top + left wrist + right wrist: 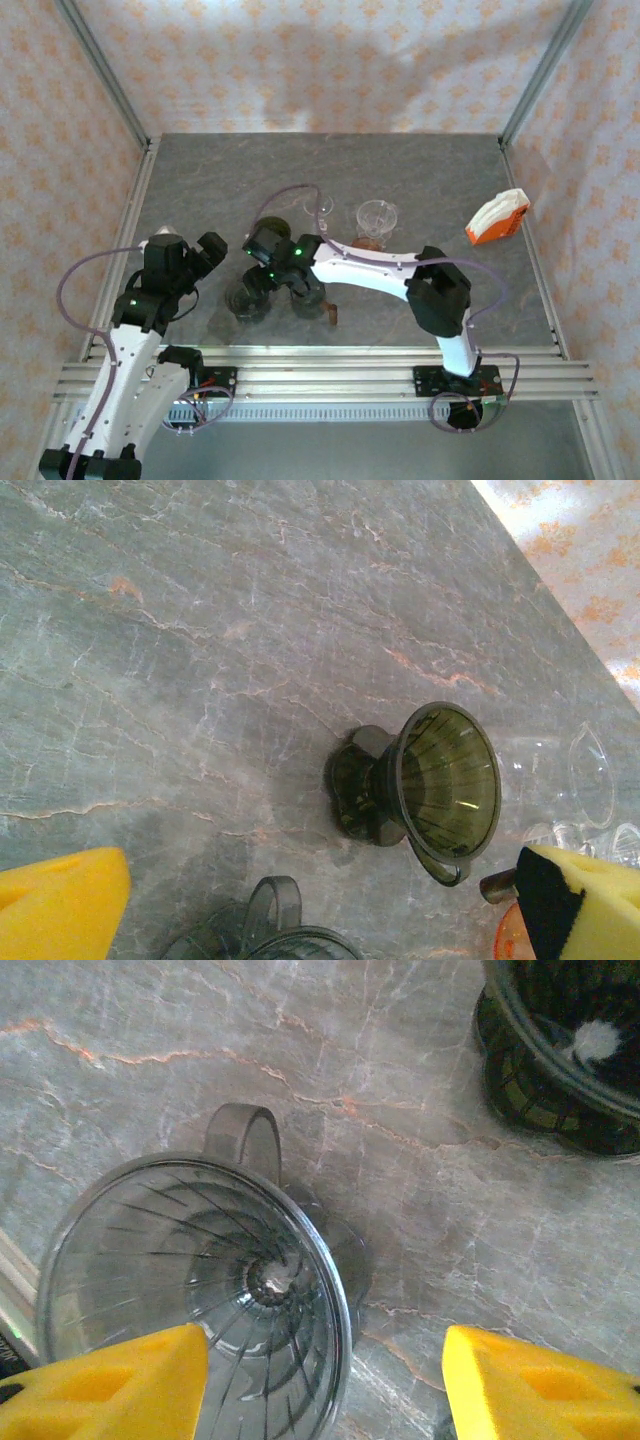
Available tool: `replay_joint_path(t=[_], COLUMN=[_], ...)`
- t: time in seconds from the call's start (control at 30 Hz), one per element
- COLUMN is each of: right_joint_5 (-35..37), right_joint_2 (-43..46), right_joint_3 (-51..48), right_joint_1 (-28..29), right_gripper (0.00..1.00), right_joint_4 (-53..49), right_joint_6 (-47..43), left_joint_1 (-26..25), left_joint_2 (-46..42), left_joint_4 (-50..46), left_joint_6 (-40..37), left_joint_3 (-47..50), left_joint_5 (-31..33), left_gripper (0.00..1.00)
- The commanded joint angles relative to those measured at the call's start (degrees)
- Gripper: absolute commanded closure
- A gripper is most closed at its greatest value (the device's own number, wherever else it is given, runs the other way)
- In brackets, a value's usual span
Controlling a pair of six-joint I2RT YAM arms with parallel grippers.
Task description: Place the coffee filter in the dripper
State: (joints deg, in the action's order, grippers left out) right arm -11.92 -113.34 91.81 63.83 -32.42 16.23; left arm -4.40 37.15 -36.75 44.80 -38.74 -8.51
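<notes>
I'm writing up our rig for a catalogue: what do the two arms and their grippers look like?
The left arm and right arm have white links, black joint housings with small green lights, and a loose purple cable each. The left gripper and right gripper have chunky yellow pads; one left pad shows a black face.

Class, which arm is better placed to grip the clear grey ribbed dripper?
Likely right: its yellow fingers hang over the clear grey ribbed dripper; the left arm's fingers sit off to one side.
</notes>
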Motion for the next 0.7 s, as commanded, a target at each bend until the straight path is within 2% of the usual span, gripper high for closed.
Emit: replay_joint_path(t=[0.0, 0.13, 0.33, 0.67], right_joint_5=[1.7, 1.4, -0.1, -4.7], right_joint_2=[-1.9, -4.2, -7.2, -6.8], right_joint_3=[3.6, 5.8, 8.2, 8.2], right_joint_1=[-0.1, -0.1, 0.0, 0.1], right_gripper=[0.38, 0.41, 0.52, 0.86], right_joint_4=[-4.4, -5.9, -7.0, -3.8], right_joint_6=[-1.3, -1.9, -2.1, -1.2], left_joint_1=[-0.1, -0.1, -0.2, -0.1], left_joint_2=[-1.5, -2.3, -2.5, -2.3], left_joint_4=[-2.6, -3.0, -3.3, -3.2], left_joint_6=[-1.8, -2.1, -2.4, -2.7], left_joint_3=[-1.8, -1.6, -2.0, -2.6], left_joint_5=[2.0, 2.6, 2.4, 1.9], left_gripper=[0.0, 0.0, 0.0, 0.0])
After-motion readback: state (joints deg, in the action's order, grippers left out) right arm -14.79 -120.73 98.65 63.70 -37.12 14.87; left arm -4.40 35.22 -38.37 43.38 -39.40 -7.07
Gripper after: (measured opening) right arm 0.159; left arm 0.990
